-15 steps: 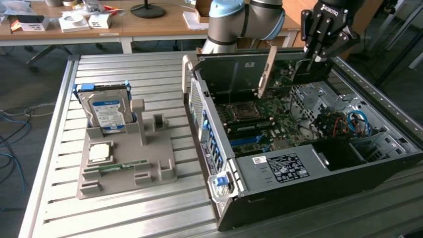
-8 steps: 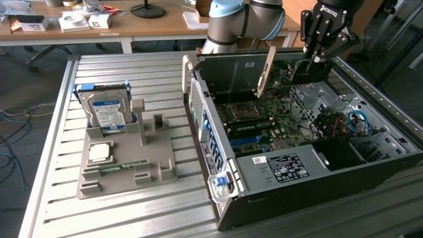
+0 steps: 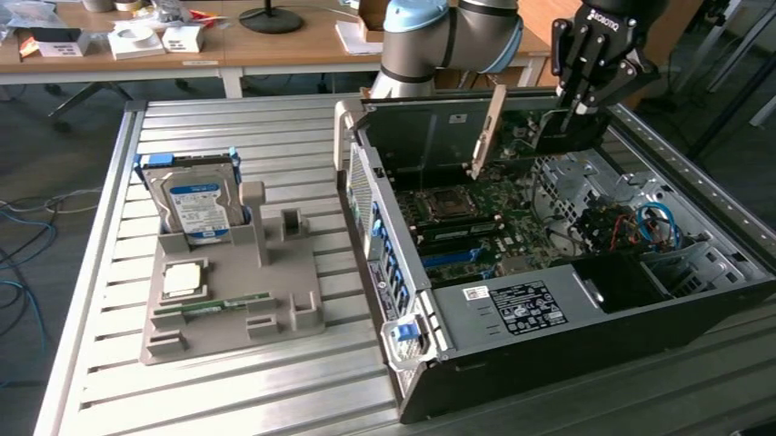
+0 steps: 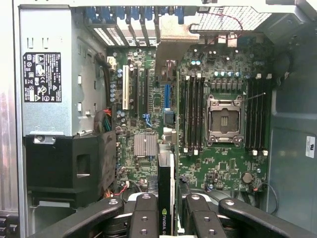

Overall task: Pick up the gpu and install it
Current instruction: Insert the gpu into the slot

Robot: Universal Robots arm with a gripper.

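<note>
**Ann:** Where is the graphics card [image 4: 166, 196] right now?

**Ben:** The gripper [image 3: 590, 102] has it. The fingers [image 4: 143, 218] are pinching the card from both sides. It stands on its thin edge between them.

**Ann:** Is it inside the computer already?

**Ben:** I don't think so. It hangs over the far end of the open computer case [image 3: 570, 372], on the exterior view's right. The wrist view looks down along the card to the green board [image 4: 223, 163] below. I can't see the card sitting in any slot.

**Ann:** So which step is this?

**Ben:** The picking up is done. I would call this the putting-in step, with the card held above the board.

**Ann:** What does that step need?

**Ben:** I think the card's long bottom edge has to line up with one long slot. The blue slot [image 4: 167, 96] sits in line with the card in the wrist view, but I can't tell if it is the right one. The card has to stay straight, not tipped. The push has to be gentle, because there are small parts all around.

**Ann:** What about the other stuff?

**Ben:** The hard drive [image 3: 200, 204] stands in the grey holder [image 3: 285, 309] on the counter [image 3: 243, 391]. That is well apart from the gripper, on the exterior view's left.
</note>
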